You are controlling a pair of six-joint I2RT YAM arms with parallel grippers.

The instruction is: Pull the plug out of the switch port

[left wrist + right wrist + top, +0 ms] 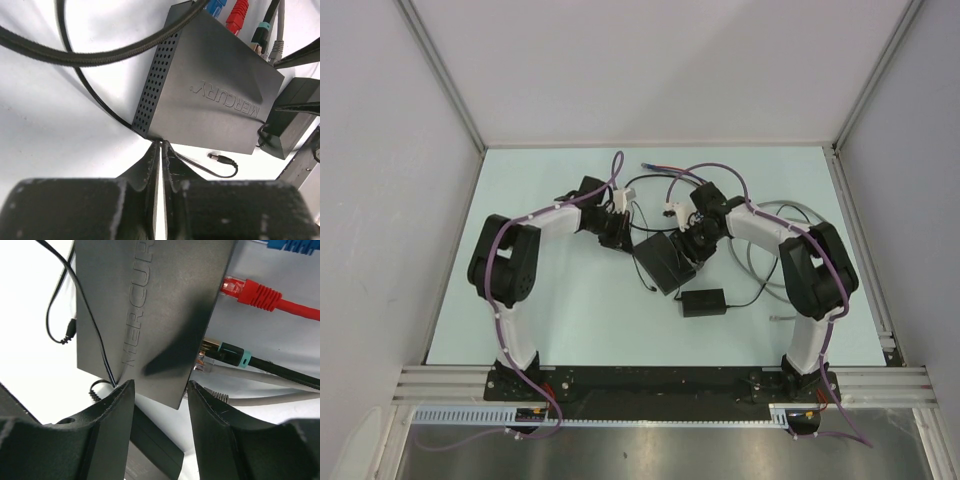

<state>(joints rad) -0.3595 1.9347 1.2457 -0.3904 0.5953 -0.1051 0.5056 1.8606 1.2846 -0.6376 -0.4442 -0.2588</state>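
The flat black switch (pixel 665 262) lies mid-table, marked MERCURY (pixel 215 95). Blue (pixel 217 7), red (pixel 237 15), teal-collared black (pixel 262 35) and grey (pixel 276 47) network plugs sit in its far edge. A small barrel plug (pixel 222 160) lies loose on the table beside it. My left gripper (pixel 161 144) is shut, tips at the switch's near corner. The barrel plug's thin wire runs past its right fingertip. My right gripper (pixel 160 387) is open above another corner of the switch (pixel 150 305), next to the teal-collared plug (pixel 230 354) and the red plug (pixel 250 290).
The black power-adapter brick (pixel 703 302) lies just in front of the switch and my right fingers (pixel 150 440). A thick braided cable (pixel 100 55) arcs over the table left of the switch. Grey cable loops (pixel 770 215) lie at the right.
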